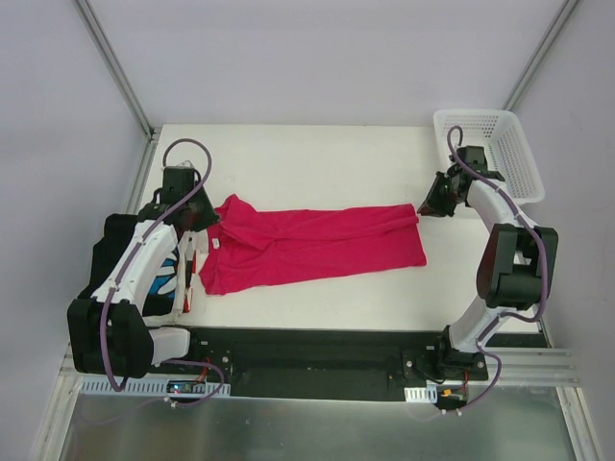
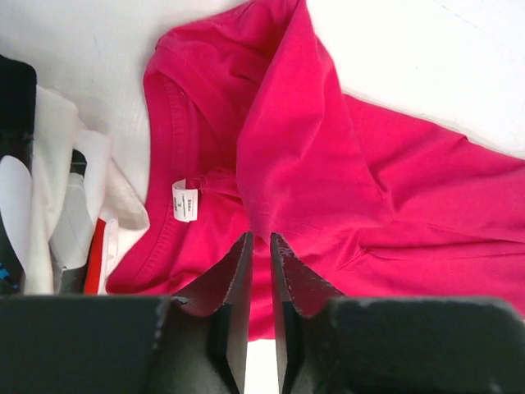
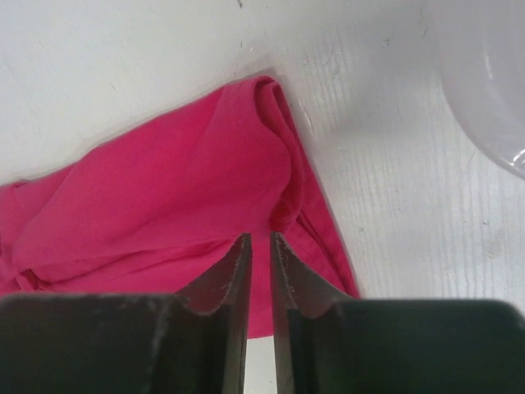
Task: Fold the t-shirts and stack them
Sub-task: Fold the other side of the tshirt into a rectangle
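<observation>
Crimson-pink cloth lay stretched across the middle of the white counter (image 1: 317, 158): the pink shirt (image 1: 317, 245) (image 2: 369, 189) (image 3: 164, 197), spread flat and lengthwise from nine o'clock to three o'clock, collar end towards nine. It looked folded along its length, with a raised crease running from the neck. A small white label (image 2: 184, 201) showed inside the collar.

The left tool (image 1: 202, 223) (image 2: 260, 238) stood at the collar end, well above the cloth. Its two halves were parted by only a thin slit, and I could see nothing caught between them. The tips sat above the ridge of the crease.

The right tool (image 1: 423, 206) (image 3: 260, 238) stood at the opposite end, towards three o'clock, at the rumpled corner of the shirt. It was also open by a narrow crack and had hold of nothing that I could make out.

At about eight o'clock, partly under the left arm, sat a pile of shirts (image 1: 178, 274) (image 2: 57, 205) showing black, white, blue and a red edge, touching the pink one at the collar. A white plastic basket (image 1: 480, 115) (image 3: 492, 82) stood at the counter's far corner, around one o'clock, near the right tool but apart from the shirt.
</observation>
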Robot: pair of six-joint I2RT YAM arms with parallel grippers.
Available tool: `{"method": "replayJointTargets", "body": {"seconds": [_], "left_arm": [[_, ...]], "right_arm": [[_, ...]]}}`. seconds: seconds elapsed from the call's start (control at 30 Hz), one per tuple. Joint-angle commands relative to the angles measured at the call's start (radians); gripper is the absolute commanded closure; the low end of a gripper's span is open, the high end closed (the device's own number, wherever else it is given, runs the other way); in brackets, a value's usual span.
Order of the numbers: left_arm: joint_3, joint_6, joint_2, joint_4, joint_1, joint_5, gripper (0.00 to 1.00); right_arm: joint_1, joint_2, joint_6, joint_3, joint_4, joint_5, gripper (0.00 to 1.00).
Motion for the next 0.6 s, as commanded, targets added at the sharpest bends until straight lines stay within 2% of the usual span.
{"method": "replayJointTargets", "body": {"seconds": [0.0, 0.1, 0.23, 0.3, 0.33, 0.37, 0.47, 0.57], "left_arm": [[-0.022, -0.012, -0.043, 0.014, -0.020, 0.022, 0.86], [-0.030, -0.009, -0.050, 0.014, -0.026, 0.015, 0.66], [-0.027, 0.003, -0.072, 0.014, -0.035, 0.003, 0.60], [-0.021, 0.008, -0.079, 0.014, -0.035, -0.012, 0.59], [-0.015, 0.008, -0.083, 0.014, -0.035, -0.017, 0.59], [-0.009, 0.008, -0.083, 0.016, -0.037, -0.026, 0.59], [0.018, -0.010, -0.067, 0.023, -0.035, -0.025, 0.62], [0.004, -0.070, -0.064, 0.039, -0.035, -0.032, 0.70]], "right_arm": [[0.003, -0.079, 0.012, -0.019, 0.006, 0.014, 0.81], [0.003, -0.110, 0.023, -0.050, 0.017, 0.024, 0.78], [0.005, -0.147, 0.030, -0.055, 0.032, 0.045, 0.80], [0.005, -0.154, 0.045, -0.052, 0.047, 0.038, 0.86], [0.009, -0.150, 0.047, -0.033, 0.061, 0.035, 0.95], [0.012, -0.145, 0.050, -0.023, 0.063, 0.035, 0.98], [0.054, -0.093, 0.049, 0.046, 0.063, 0.035, 0.99], [0.129, -0.021, 0.059, 0.108, 0.064, 0.017, 0.99]]}}
